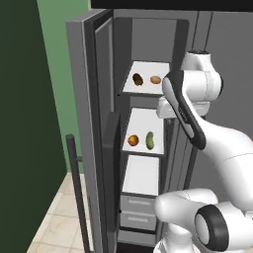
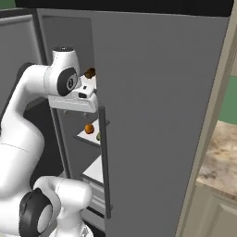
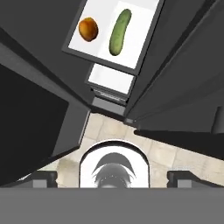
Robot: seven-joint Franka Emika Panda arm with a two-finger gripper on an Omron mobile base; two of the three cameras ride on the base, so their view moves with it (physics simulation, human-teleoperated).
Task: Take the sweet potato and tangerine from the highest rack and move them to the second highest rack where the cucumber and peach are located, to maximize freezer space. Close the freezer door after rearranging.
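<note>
The gripper [image 3: 113, 177] hangs spread wide and empty (fingertips far apart), in front of the open freezer, outside the racks.

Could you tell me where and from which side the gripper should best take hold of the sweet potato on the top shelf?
Grip the sweet potato across its thicker middle, jaws spanning the short axis, since the ends taper. Come in from the open front of the highest rack; the tangerine lies apart on its right, leaving room. The open gripper holds nothing.
</note>
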